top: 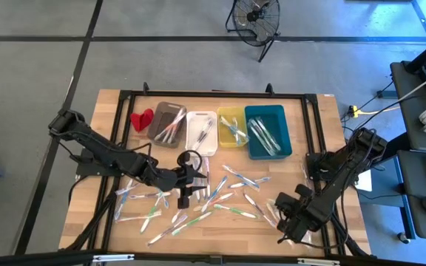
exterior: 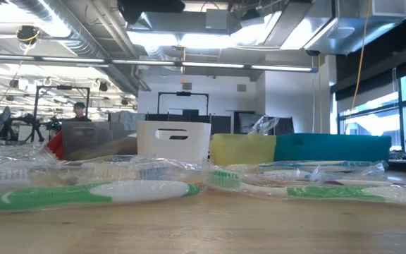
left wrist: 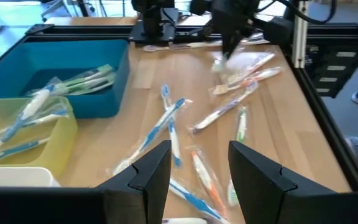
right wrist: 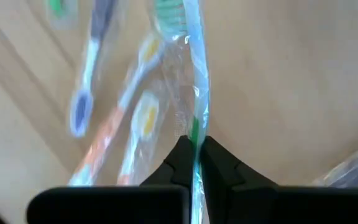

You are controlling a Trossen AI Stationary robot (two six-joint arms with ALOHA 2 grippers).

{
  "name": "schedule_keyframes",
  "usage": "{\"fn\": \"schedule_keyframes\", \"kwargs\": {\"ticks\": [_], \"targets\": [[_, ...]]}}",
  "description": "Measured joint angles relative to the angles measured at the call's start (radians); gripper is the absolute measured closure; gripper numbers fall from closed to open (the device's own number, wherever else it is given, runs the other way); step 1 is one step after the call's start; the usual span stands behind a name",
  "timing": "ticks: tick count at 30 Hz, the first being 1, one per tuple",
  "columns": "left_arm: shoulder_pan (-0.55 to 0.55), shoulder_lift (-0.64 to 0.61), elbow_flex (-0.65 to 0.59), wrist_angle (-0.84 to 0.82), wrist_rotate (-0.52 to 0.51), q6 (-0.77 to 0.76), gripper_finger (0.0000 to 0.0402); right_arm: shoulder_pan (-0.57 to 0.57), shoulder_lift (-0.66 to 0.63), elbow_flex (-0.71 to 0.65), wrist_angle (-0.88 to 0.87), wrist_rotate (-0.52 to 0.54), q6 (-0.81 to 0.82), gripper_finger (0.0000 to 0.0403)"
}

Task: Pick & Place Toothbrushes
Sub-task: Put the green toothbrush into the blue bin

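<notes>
I see my right tool (right wrist: 194, 163) clamped on a green toothbrush (right wrist: 194, 74), with more toothbrushes (top: 198, 199) strewn just beside it on the tabletop (top: 309, 133). My left tool (left wrist: 194, 171) hangs apart above them.

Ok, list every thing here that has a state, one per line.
Right gripper: shut on a green toothbrush, at the table's near right.
Left gripper: open, empty, over the loose toothbrushes.
Grey bin: holds toothbrushes.
White bin: holds toothbrushes.
Yellow bin: holds toothbrushes.
Teal bin: holds toothbrushes.
</notes>
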Motion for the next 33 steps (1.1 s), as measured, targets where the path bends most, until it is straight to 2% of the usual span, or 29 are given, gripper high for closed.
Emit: {"fn": "schedule_keyframes", "kwargs": {"ticks": [7,16,23,28,33], "targets": [[-0.036,0.0,0.0,0.003,0.0,-0.015,0.0247,-0.041,-0.001,0.064,-0.152,0.229,-0.031,0.0391],[-0.084,0.0,0.0,0.003,-0.04,-0.025,0.0247,-0.116,-0.002,0.07,-0.166,0.331,-0.113,0.0391],[-0.122,0.0,0.0,0.002,-0.094,-0.05,0.0247,-0.159,-0.003,0.07,-0.19,0.474,-0.119,0.0391],[-0.144,0.0,0.0,0.002,-0.136,-0.074,0.0247,-0.222,-0.047,0.07,-0.278,0.458,-0.029,0.0391],[-0.157,0.0,0.0,0.002,-0.162,-0.079,0.0247,-0.282,-0.148,0.07,-0.294,0.438,-0.068,0.0391]]}}
